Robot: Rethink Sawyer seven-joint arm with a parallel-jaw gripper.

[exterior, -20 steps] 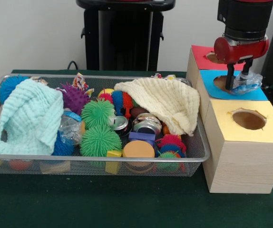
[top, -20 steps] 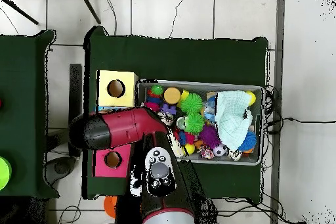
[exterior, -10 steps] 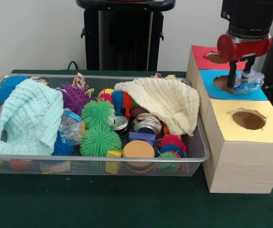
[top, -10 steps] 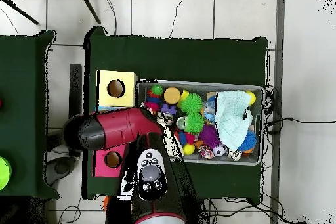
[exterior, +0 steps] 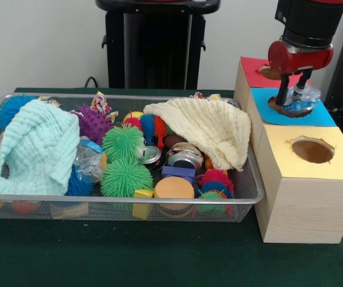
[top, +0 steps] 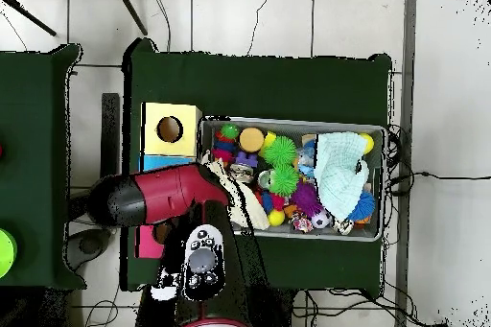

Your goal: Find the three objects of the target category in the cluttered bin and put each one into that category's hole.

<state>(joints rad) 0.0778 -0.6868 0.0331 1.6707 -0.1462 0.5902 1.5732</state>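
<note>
While the wire bin (exterior: pixel 243 200) was packed from its left end to its right, sorting looked far from finished. At the bin's left end a pale green cloth (exterior: pixel 37 146) covered part of the pile, with a blue spiky ball (exterior: pixel 11 107) in the far left corner. Just right of the cloth lay a crumpled clear plastic bottle (exterior: pixel 88 162), likely another of the target category. Centre: purple spiky ball (exterior: pixel 92 124), two green spiky balls (exterior: pixel 123 160), metal cans (exterior: pixel 183 156), an orange disc (exterior: pixel 174 188) against the near wall. A cream cloth (exterior: pixel 210 130) draped over the bin's right end.

Right of the bin stood the row of boxes: yellow box (exterior: pixel 306 179) nearest, blue box (exterior: pixel 267 113) in the middle, red box (exterior: pixel 252 72) farthest.

The gripper (exterior: pixel 292 92) sat over the blue box's hole with a second crumpled plastic bottle (exterior: pixel 299 101) between its fingers, the bottle touching the hole's rim, not yet dropped. Jaws looked closed on it. Judgement: at least one item mid-delivery, at least one left in the bin; whether any were already in the box was hidden.

Arm came down near-vertical from the top right, red wrist just above the hole. In the overhead view the red arm (top: pixel 158 197) covered the blue box partly.
</note>
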